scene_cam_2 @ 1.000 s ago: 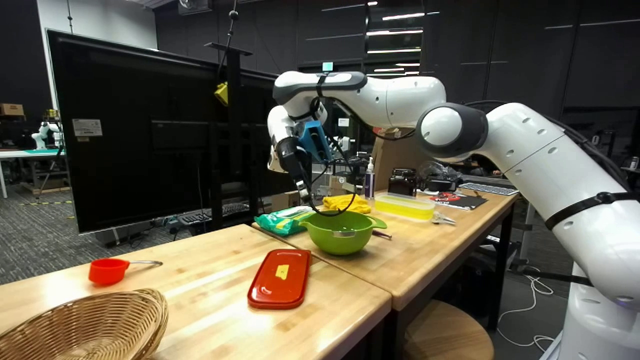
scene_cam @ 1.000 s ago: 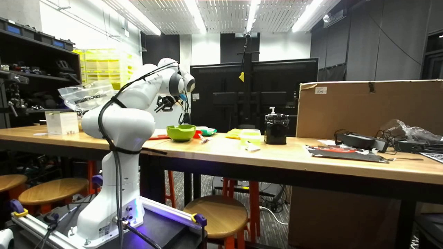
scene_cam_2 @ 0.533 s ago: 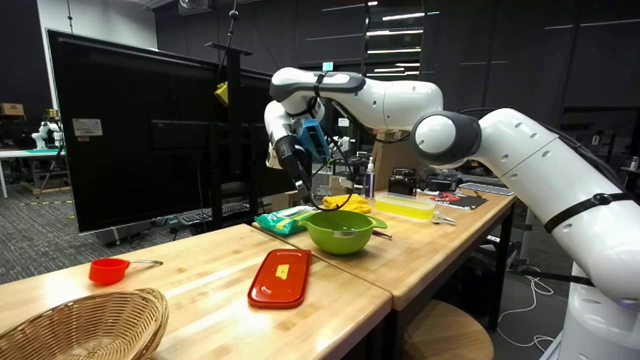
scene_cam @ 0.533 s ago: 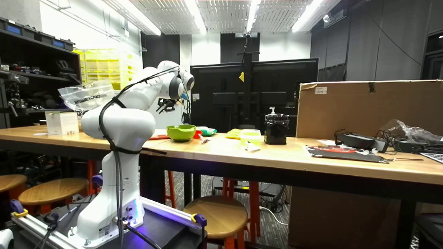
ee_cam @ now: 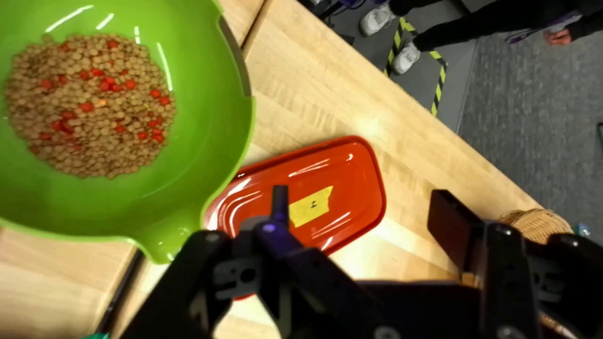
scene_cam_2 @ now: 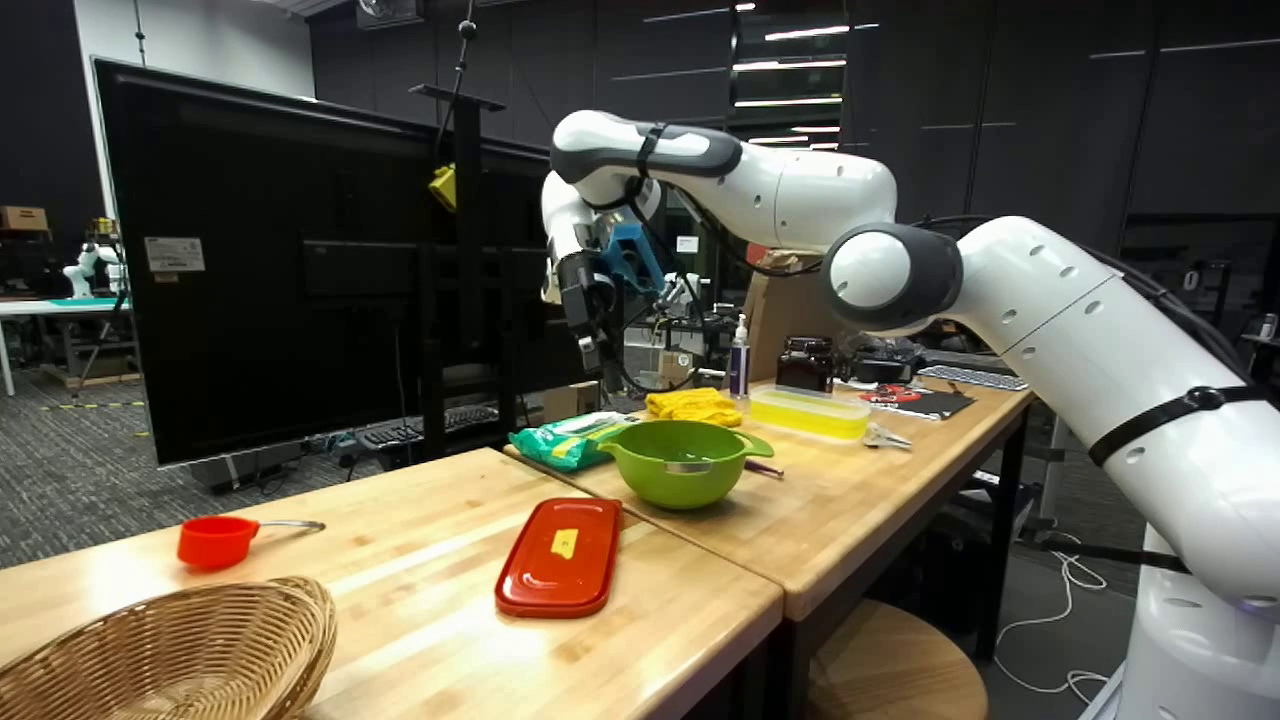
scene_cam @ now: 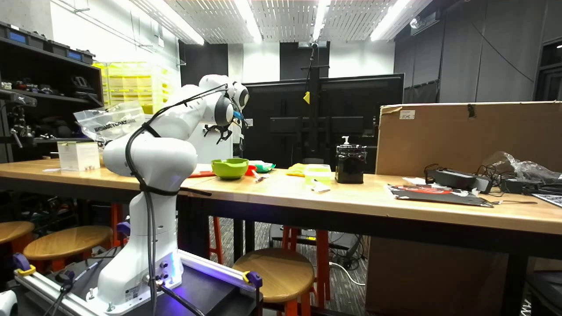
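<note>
The gripper (ee_cam: 360,197) hung above the level of a green bowl (ee_cam: 207,117), its jaws spread well apart and released. Compared with half a second earlier, the arm (scene_cam_2: 810,195) had lifted slightly at its far end and the gripper had tipped to point more steeply down, as seen in an exterior view, while the bowl, a red lid (scene_cam_2: 555,580) and a red measuring cup (scene_cam_2: 215,543) stayed in place. The bowl stood upright on a wooden worktop (scene_cam_2: 830,500), near the seam where two tabletops met. Glossy inside, it had a projecting tab on either side and a grey strip at its rim; tan, lentil-like grains (ee_cam: 94,155) dotted with red pieces (ee_cam: 107,84) covered its bottom. The lid, bearing yellow tape (ee_cam: 308,207), lay flat near the bowl, with a green packet (scene_cam_2: 560,445) and a yellow cloth (scene_cam_2: 695,405) on the bowl's far side.
</note>
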You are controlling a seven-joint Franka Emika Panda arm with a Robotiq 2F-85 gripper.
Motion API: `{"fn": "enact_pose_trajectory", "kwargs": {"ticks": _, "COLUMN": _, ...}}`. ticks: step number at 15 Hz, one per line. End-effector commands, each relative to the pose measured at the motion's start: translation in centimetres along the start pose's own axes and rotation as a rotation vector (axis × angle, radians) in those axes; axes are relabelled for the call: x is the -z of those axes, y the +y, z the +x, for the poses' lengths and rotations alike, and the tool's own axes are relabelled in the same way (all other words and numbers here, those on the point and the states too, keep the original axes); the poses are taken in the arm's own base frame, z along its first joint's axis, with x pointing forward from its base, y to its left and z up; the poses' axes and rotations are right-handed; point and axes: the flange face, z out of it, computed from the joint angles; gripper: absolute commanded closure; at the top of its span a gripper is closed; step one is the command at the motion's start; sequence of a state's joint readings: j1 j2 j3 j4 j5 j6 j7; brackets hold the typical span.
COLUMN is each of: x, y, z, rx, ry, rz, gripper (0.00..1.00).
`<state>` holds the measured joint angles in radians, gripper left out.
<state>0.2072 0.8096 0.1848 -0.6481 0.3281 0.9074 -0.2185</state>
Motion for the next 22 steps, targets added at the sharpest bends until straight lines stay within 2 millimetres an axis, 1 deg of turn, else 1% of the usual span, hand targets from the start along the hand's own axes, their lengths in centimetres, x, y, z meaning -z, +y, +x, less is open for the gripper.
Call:
{"fn": "enact_pose_trajectory", "kwargs": {"ticks": 1, "x": 2.7, "y": 0.4, "z": -1.0, "rx": -0.018, "ry": 0.095, "rz": -0.144, "gripper": 0.00}}
{"fn": "enact_pose_trajectory", "kwargs": {"ticks": 5, "x": 5.2, "y": 2.5, "z": -1.8, "rx": -0.068, "ry": 0.194, "rz": -0.257, "gripper": 0.00}}
{"fn": "enact_pose_trajectory", "kwargs": {"ticks": 9, "x": 7.6, "y": 4.9, "z": -3.5, "rx": -0.163, "ry": 0.263, "rz": -0.355, "gripper": 0.00}}
{"fn": "enact_pose_trajectory", "kwargs": {"ticks": 13, "x": 10.5, "y": 7.6, "z": -5.7, "rx": -0.268, "ry": 0.367, "rz": -0.449, "gripper": 0.00}}
{"fn": "enact_pose_trajectory", "kwargs": {"ticks": 16, "x": 13.3, "y": 10.0, "z": -8.2, "rx": -0.345, "ry": 0.472, "rz": -0.512, "gripper": 0.00}}
{"fn": "enact_pose_trajectory", "kwargs": {"ticks": 17, "x": 11.8, "y": 9.8, "z": -6.3, "rx": -0.300, "ry": 0.427, "rz": -0.475, "gripper": 0.00}}
{"fn": "enact_pose_trajectory", "kwargs": {"ticks": 18, "x": 12.5, "y": 10.4, "z": -7.0, "rx": -0.315, "ry": 0.454, "rz": -0.487, "gripper": 0.00}}
{"fn": "enact_pose_trajectory", "kwargs": {"ticks": 20, "x": 13.2, "y": 11.0, "z": -8.0, "rx": -0.331, "ry": 0.473, "rz": -0.492, "gripper": 0.00}}
{"fn": "enact_pose_trajectory", "kwargs": {"ticks": 22, "x": 13.2, "y": 11.0, "z": -8.0, "rx": -0.333, "ry": 0.474, "rz": -0.493, "gripper": 0.00}}
